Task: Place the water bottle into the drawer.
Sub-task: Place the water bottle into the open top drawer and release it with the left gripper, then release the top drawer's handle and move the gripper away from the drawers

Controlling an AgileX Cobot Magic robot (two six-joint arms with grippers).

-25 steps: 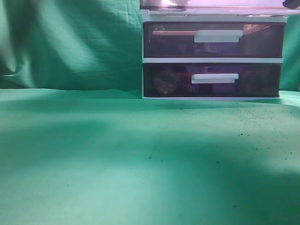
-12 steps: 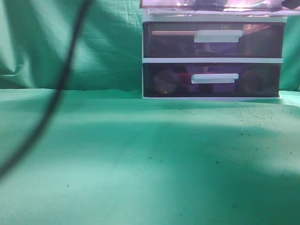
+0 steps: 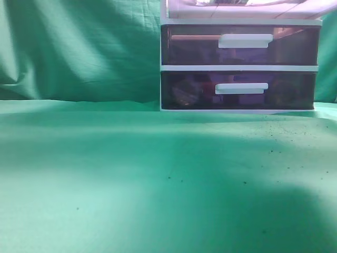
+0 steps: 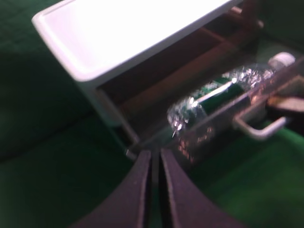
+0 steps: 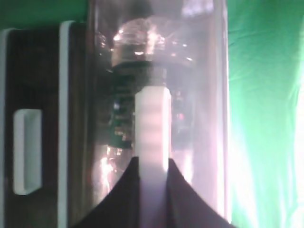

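Water bottle: the water bottle (image 4: 223, 97) lies on its side inside the pulled-out drawer. It is clear and shiny, with a white cap at one end. In the right wrist view it shows through the see-through drawer front (image 5: 142, 42).

Drawer: the drawer (image 4: 213, 128) is the top one of the white unit, and it is pulled out. Its white bar handle (image 4: 261, 129) sticks out at the front. In the exterior view only the bottom edge of the drawer (image 3: 242, 8) peeks in at the top of the picture.

Left claw: the left claw (image 4: 153, 166) has its two dark fingers almost together, with only a thin gap between them. It holds nothing. It is near the corner of the drawer, apart from the bottle.

Right claw: the right claw (image 5: 153, 166) is closed around the white handle (image 5: 153, 128) of the drawer, one dark finger on each side.

Drawer unit: the white drawer unit (image 3: 239, 67) stands at the back of the green tabletop (image 3: 158, 179). Two darker drawers sit below the top one, each with a white handle. The white top of the unit (image 4: 118, 33) looks very bright in the left wrist view.

Behind: a green cloth (image 3: 79, 47) hangs behind the unit.
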